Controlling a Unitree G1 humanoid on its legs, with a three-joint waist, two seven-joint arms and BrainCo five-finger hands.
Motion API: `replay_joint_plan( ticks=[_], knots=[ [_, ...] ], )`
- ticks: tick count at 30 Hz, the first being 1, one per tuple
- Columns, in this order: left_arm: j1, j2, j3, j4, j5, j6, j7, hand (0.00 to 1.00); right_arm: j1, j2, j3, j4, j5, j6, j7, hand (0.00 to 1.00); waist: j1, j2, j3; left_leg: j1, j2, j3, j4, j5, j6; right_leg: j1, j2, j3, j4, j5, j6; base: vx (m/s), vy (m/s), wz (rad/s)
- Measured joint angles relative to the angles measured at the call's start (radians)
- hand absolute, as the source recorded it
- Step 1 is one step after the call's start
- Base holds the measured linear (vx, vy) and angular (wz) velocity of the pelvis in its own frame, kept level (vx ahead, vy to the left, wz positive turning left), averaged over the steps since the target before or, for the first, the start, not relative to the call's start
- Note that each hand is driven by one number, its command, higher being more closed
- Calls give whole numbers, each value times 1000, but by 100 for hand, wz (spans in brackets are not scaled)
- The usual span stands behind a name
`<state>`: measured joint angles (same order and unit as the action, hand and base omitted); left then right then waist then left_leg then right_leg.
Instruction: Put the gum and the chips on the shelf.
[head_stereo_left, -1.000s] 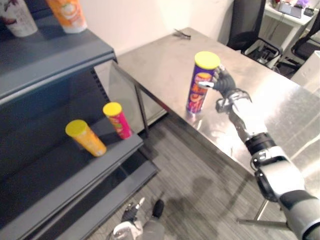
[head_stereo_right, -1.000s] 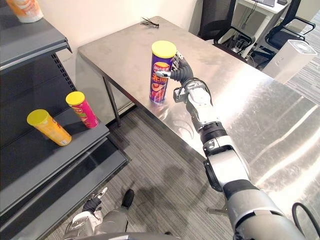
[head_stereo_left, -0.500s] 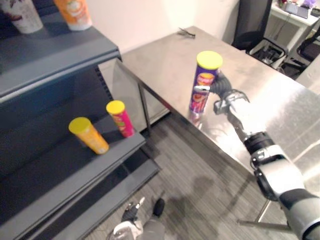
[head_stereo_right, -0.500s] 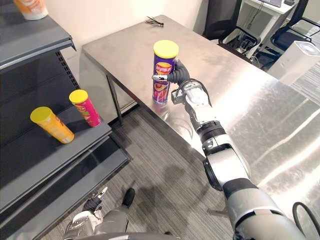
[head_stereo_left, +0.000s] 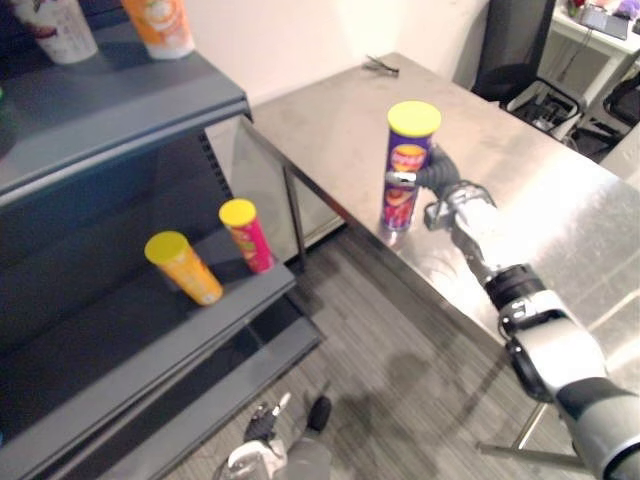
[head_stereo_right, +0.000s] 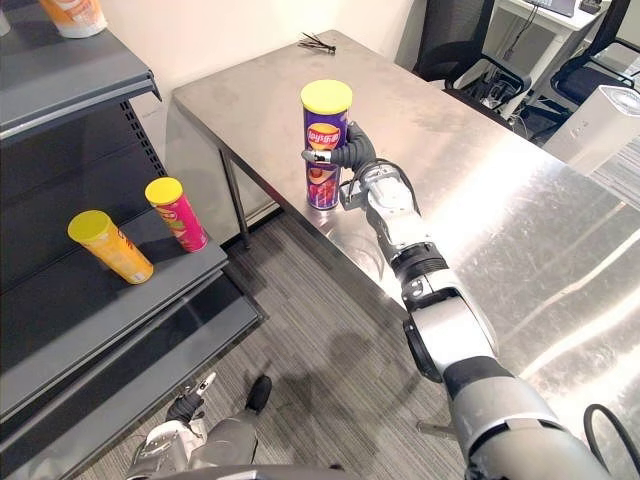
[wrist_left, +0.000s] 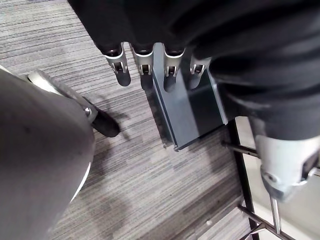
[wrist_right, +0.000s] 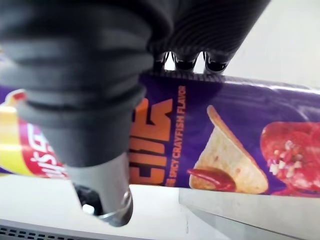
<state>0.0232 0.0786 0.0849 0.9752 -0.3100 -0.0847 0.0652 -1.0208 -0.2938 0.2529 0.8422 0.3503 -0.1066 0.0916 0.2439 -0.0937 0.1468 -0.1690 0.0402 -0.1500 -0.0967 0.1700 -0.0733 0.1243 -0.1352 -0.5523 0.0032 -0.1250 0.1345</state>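
Item: chips can, a tall purple tube with a yellow lid.
Location: upright on the steel table, close to the edge that faces the shelf; its base appears to rest on the tabletop.
Right hand: the right hand is wrapped round the tube at about mid-height, fingers curled over the far side and thumb across the near side.
Left hand: the left hand hangs low over the floor, fingers straight and loose, holding nothing.
Weight and stiffness: judged light and rigid, though the thin wall would probably dent under a hard squeeze.
Surface: glossy and round, so likely to slip or turn in a loose hold.
Balance: tall on a narrow base, so it should tip easily if pushed sideways rather than lifted.
Hold point: the middle of the tube, where the hand now sits, is the best place; the lid is a poor one, as it might come off.
Shelf stock: orange can and pink can near each other on the middle board, with free board beside them.
Step in hand: judged as grasp made, lift not yet begun.
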Motion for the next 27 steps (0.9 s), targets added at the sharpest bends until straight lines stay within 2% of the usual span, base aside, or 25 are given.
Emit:
replay_joint_plan(
  ticks=[6,9,13,19,20,21,24,27],
  knots=[
    [0,-2,0,-2,0,0,0,0,0,2,-4,-1,1,8,-20,100,-2,0,0,7,2,9,0,0,0,1,-1,9,2,0,0,-3,2,-3],
    [3,0,1,-1,0,1,0,0,2,2,-12,-36,2,10,-29,100,-20,0,0,15,5,23,0,0,0,2,-3,19,8,-1,-1,-6,3,-10],
    [6,1,5,1,2,4,-1,0,54,3,-45,-216,5,9,-59,100,-33,0,0,37,14,61,0,-7,0,-6,-8,60,26,-2,-3,-23,6,-25],
    [20,0,39,4,5,10,-3,0,187,1,-47,-457,46,12,-59,100,-61,-2,-5,57,30,115,-4,-15,-1,-33,-13,125,54,-5,-8,-27,1,-31],
    [22,3,40,11,10,11,-5,0,228,0,-46,-512,53,14,-58,100,-81,-3,-5,60,31,118,-4,-15,-1,-33,-14,127,57,-5,-8,-8,-6,-12],
    [22,4,41,12,10,13,-4,0,243,-2,-46,-531,53,15,-58,100,-83,-3,-5,62,32,123,-4,-15,-1,-34,-14,132,58,-5,-8,-8,-5,-25],
    [25,7,42,14,10,23,-3,0,301,-3,-37,-619,95,41,-54,100,-94,-7,-11,79,42,170,-2,-23,-1,-51,-14,181,69,-5,-8,7,-6,-43],
    [32,12,53,21,12,31,-3,0,359,-29,-4,-722,130,56,-39,100,-120,-12,-16,100,48,204,0,-30,-1,-52,-14,219,71,-4,-8,13,-9,-32]
  ],
)
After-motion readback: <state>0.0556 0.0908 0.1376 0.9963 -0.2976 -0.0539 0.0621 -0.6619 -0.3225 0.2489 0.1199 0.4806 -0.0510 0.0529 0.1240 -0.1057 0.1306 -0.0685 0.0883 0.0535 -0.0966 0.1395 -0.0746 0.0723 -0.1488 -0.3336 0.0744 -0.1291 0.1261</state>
